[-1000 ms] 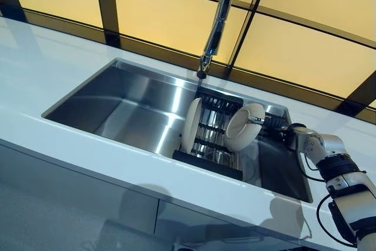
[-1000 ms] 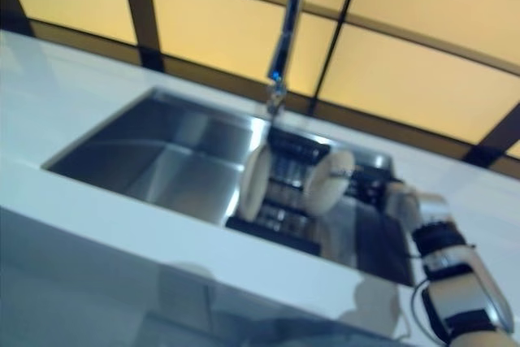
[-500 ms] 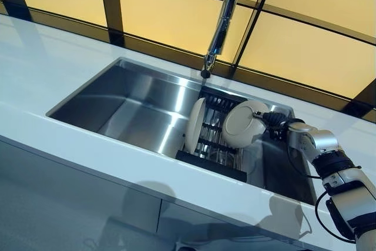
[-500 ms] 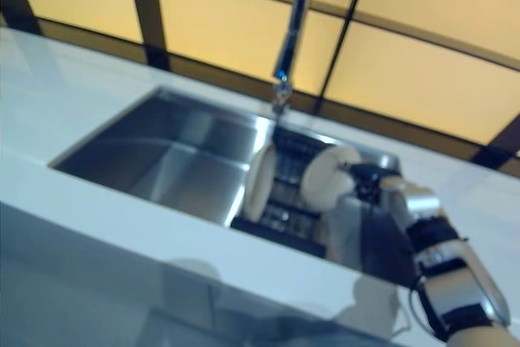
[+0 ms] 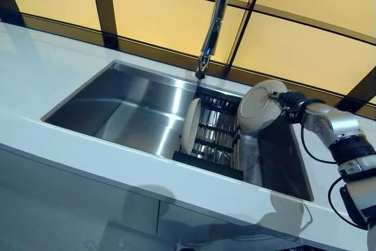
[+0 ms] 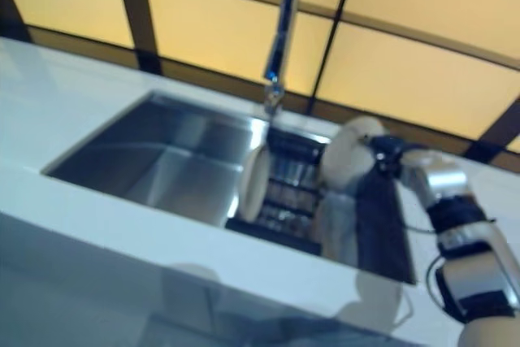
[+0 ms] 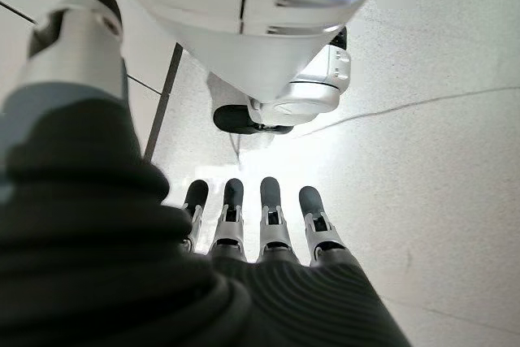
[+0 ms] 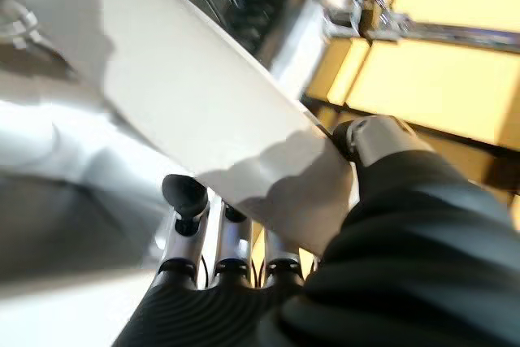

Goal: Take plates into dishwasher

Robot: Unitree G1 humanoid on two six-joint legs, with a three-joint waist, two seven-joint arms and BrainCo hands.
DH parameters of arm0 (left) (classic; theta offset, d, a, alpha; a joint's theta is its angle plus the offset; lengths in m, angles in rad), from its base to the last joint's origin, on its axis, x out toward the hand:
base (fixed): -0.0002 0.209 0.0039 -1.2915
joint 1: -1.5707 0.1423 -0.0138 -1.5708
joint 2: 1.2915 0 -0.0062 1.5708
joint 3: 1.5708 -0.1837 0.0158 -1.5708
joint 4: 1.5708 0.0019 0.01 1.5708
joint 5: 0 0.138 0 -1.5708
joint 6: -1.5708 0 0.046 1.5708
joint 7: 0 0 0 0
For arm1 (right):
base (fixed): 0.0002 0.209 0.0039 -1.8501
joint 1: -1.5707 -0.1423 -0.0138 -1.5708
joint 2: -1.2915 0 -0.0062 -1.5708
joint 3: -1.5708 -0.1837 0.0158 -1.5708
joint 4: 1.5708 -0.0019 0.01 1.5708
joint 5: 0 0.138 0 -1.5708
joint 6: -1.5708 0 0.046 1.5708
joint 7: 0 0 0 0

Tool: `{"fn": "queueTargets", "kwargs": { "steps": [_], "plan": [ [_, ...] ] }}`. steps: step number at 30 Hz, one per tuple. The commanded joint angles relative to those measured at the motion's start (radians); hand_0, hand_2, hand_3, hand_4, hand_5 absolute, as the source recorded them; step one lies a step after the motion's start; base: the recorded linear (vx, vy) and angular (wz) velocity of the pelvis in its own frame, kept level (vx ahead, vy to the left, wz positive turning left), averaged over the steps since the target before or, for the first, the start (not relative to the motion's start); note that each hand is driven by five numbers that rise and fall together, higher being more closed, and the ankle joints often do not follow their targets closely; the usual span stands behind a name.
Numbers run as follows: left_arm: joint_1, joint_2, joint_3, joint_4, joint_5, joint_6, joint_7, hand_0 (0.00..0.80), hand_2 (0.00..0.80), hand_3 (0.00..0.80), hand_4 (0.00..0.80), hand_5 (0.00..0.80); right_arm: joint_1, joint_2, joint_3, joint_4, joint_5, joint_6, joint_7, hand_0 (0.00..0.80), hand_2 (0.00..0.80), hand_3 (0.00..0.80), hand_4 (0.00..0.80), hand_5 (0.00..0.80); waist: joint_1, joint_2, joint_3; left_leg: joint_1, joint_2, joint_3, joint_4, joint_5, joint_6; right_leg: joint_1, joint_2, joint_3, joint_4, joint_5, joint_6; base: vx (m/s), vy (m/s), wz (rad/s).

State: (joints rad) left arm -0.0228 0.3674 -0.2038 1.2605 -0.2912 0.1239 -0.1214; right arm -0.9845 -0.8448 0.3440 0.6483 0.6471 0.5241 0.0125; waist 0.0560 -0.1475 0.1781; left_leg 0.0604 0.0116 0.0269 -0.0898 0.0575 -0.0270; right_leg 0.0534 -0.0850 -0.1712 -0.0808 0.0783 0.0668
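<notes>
My right hand (image 5: 292,99) is shut on a cream plate (image 5: 259,106) and holds it on edge above the right end of the steel sink (image 5: 129,107). In the right wrist view the plate (image 8: 179,95) sits pinched between my thumb (image 8: 375,137) and fingers (image 8: 185,197). A second cream plate (image 5: 191,125) stands upright in the black dish rack (image 5: 212,139) inside the sink. My left hand (image 7: 260,225) hangs low over the floor with its fingers straight and holds nothing.
A tall chrome tap (image 5: 214,22) rises behind the sink, just left of the held plate. The white counter (image 5: 41,80) runs around the sink. Yellow window panes with dark frames (image 5: 170,16) line the back.
My right hand has lifted the plate up out of the rack, from beside the standing plate to above the sink's right rim. The camera has shifted a little.
</notes>
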Motion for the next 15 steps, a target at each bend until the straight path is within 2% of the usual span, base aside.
{"fn": "queueTargets", "kwargs": {
  "steps": [1,15],
  "plan": [
    [-0.012,0.000,-0.005,0.050,-0.010,0.009,0.012,0.000,0.000,0.000,0.000,0.000,-0.159,-0.104,0.098,0.005,-0.014,-0.069,-0.026,0.800,0.800,0.800,0.800,0.800,-0.005,0.000,-0.079,0.053,-0.011,0.041,0.003,-0.092,0.006,-0.062,-0.044,0.013,0.038,0.074,0.118,-0.030,0.023,-0.03],
    [-0.023,-0.007,-0.021,0.043,-0.015,0.047,0.014,0.000,0.000,0.000,0.000,0.000,-0.212,-0.243,0.131,0.035,-0.115,-0.094,-0.019,0.800,0.800,0.800,0.800,0.800,-0.056,0.003,-0.119,0.063,-0.014,0.069,0.003,-0.095,0.009,-0.068,-0.019,0.084,0.042,0.076,0.117,-0.014,0.027,-0.15]
  ]
}}
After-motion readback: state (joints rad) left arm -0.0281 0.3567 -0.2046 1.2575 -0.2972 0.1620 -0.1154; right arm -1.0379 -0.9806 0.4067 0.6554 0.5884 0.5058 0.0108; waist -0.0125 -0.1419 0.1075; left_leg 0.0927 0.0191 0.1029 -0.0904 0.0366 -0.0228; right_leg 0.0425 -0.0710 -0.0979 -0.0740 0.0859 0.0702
